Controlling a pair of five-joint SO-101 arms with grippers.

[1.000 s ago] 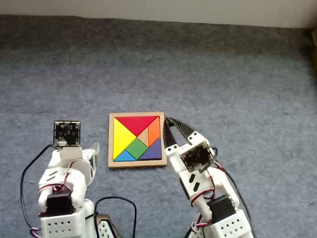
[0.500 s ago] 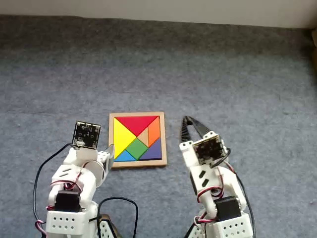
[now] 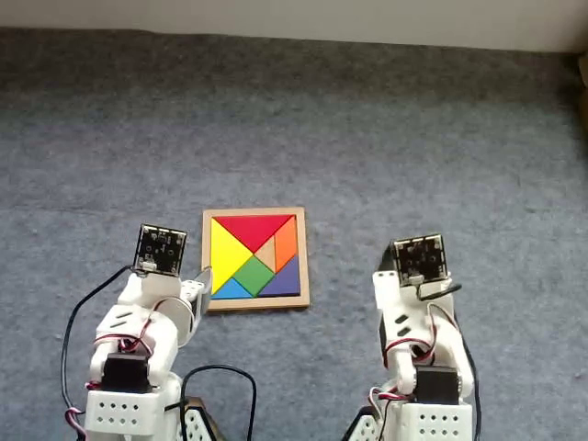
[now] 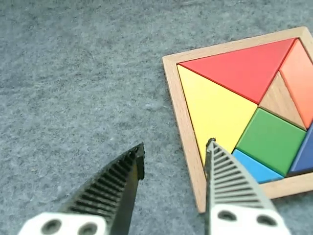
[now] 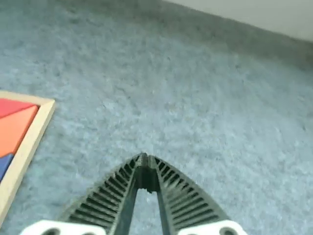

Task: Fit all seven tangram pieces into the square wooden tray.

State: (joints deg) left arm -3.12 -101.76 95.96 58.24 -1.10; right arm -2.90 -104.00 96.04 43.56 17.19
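The square wooden tray (image 3: 207, 262) lies on the carpet between the two arms, with all seven pieces flat inside it: red triangle (image 3: 253, 227), yellow triangle (image 3: 225, 257), green square (image 3: 253, 274), tan triangle (image 3: 266, 253), orange piece (image 3: 286, 243), blue triangle (image 3: 230, 289) and indigo piece (image 3: 285, 276). My left gripper (image 4: 175, 147) is open and holds nothing; it hovers over the tray's near left rim (image 4: 183, 122), one fingertip over the yellow triangle (image 4: 220, 107). My right gripper (image 5: 145, 159) is shut and holds nothing, over bare carpet to the right of the tray (image 5: 29, 132).
Grey-blue carpet (image 3: 413, 138) covers the table on all sides of the tray. A pale wall strip (image 3: 367, 18) runs along the far edge. The left arm (image 3: 152, 303) and the right arm (image 3: 418, 294) stand at the near edge.
The right arm has drawn back from the tray's right edge and swung right over bare carpet. The left arm shifted toward the tray's near left corner, then stayed still.
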